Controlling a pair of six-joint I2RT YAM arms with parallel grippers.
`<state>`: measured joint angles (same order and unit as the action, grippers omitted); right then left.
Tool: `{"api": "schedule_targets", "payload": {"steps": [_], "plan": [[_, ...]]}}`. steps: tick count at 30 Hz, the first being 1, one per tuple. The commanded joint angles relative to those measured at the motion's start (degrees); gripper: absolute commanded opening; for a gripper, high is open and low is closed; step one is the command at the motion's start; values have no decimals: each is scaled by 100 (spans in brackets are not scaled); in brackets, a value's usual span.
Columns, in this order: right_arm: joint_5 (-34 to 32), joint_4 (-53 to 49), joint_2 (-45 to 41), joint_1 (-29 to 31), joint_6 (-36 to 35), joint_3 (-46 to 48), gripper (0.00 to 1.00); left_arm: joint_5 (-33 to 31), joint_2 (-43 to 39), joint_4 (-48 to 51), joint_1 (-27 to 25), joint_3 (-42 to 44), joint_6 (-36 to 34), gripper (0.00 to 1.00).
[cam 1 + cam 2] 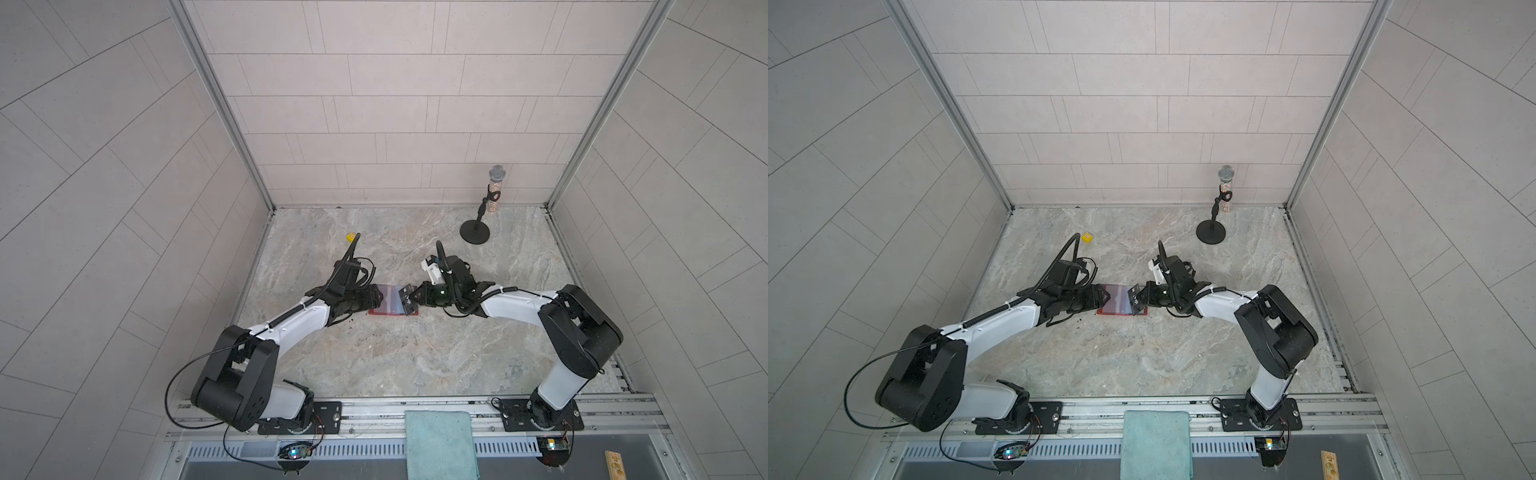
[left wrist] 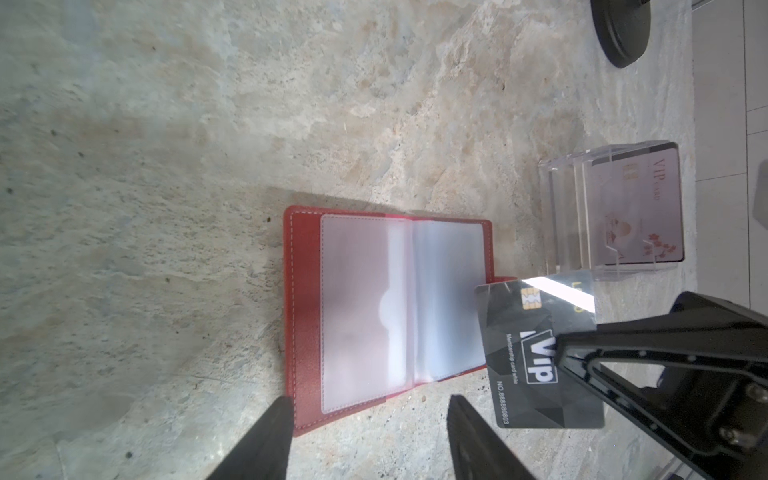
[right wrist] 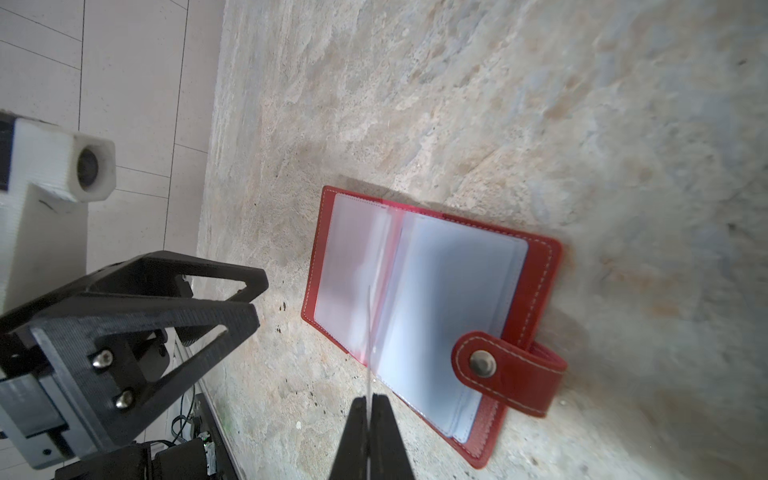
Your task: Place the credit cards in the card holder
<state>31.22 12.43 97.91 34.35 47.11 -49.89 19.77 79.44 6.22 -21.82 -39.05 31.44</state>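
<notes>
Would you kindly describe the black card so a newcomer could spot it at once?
In the middle of the marble tabletop lies the open red card holder. At its strap edge the right gripper pinches the black card: dark with white VIP lettering, unlike the pale card in the clear stand.

— What's the hardware looking like on your feed?
— I'm seeing the left arm (image 1: 299,327) and right arm (image 1: 515,311) wearing white shells between bulky black joints, coiled black cables (image 1: 286,317) running along them.
— And the left gripper (image 3: 258,300)?
— It's showing black triangular open frames, silver screws (image 3: 102,358) glinting.
</notes>
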Motion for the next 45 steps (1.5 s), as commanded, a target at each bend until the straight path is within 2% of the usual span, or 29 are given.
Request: {"api": "schedule_targets", "payload": {"steps": [1, 7, 22, 32, 41, 45], "plan": [[-93, 452, 167, 46, 308, -56, 0, 259, 73, -462, 150, 171, -69, 64], [125, 860, 533, 72, 589, -125, 0, 677, 353, -875, 467, 345, 38, 64], [209, 1183, 1011, 72, 878, -291, 0, 895, 954, -1051, 495, 231, 15, 57], [147, 1214, 1125, 72, 940, -289, 0, 888, 1070, -1095, 495, 288, -21, 44], [103, 1201, 1169, 72, 913, -258, 0, 972, 1057, -1262, 498, 411, 79, 16], [77, 1201, 1157, 72, 914, -241, 0, 1014, 1068, -1358, 495, 480, 150, 14]]}}
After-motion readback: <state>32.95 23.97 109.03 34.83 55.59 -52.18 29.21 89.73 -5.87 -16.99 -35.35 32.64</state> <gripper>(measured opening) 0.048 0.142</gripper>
